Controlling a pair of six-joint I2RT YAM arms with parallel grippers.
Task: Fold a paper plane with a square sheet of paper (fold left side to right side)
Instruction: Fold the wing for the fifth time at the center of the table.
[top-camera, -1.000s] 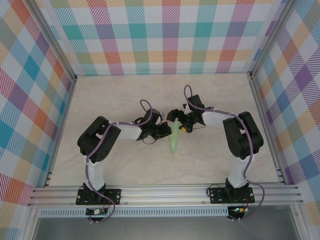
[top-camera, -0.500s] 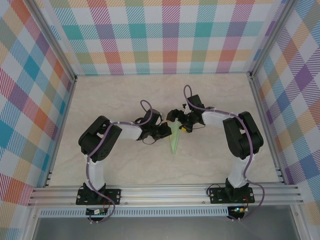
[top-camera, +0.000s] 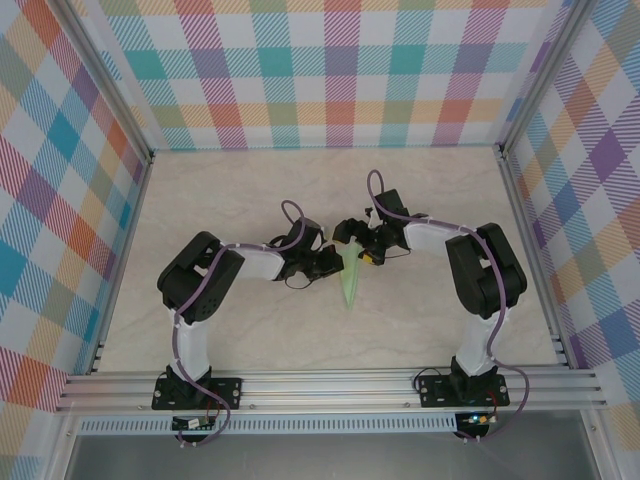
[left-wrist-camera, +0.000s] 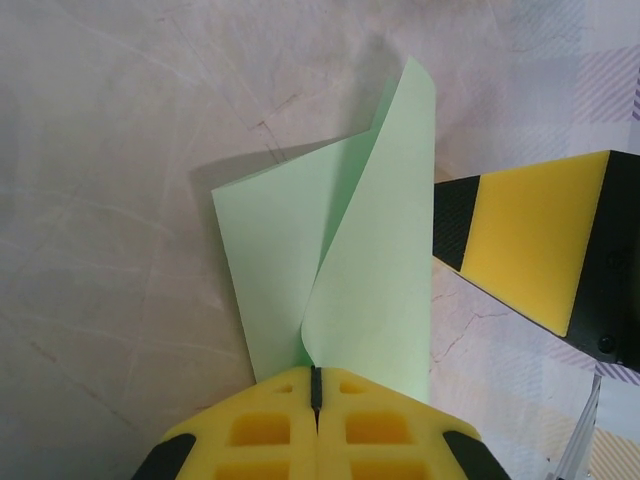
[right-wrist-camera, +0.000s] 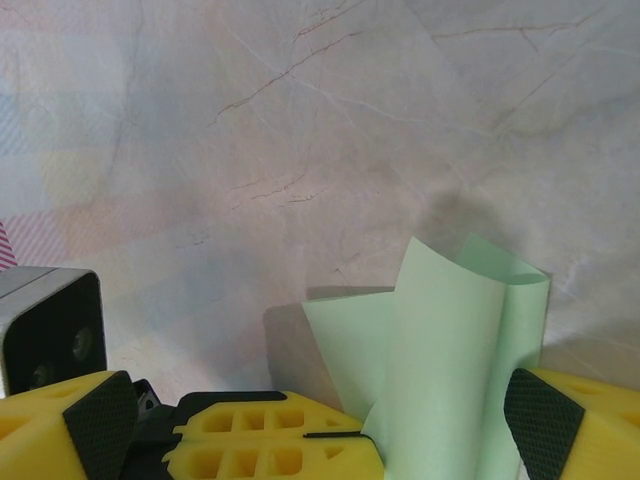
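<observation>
The paper plane (top-camera: 347, 278) lay near the middle of the pale marbled tabletop (top-camera: 230, 200), between the two wrists, a narrow pale green dart whose sharp tip pointed toward the arm bases. Seen from the left wrist, the paper (left-wrist-camera: 290, 250) was plain and unmarked. One layer lay flat on the table, and a second flap curled upward from it to a rounded top corner, casting a soft shadow behind. The right wrist view showed the same raised flap (right-wrist-camera: 440, 350) standing in a loose curve above the flat layer. The left gripper (left-wrist-camera: 316, 392) was fully closed, its yellow fingers meeting along a thin dark seam. The base of the raised flap ran straight into that seam, so the flap appeared pinched there. The right gripper (right-wrist-camera: 320, 415) stood wide open and held nothing, with the flap rising between its two spread fingers. One yellow-and-black finger (left-wrist-camera: 525, 245) sat just beside the flap's right edge.
</observation>
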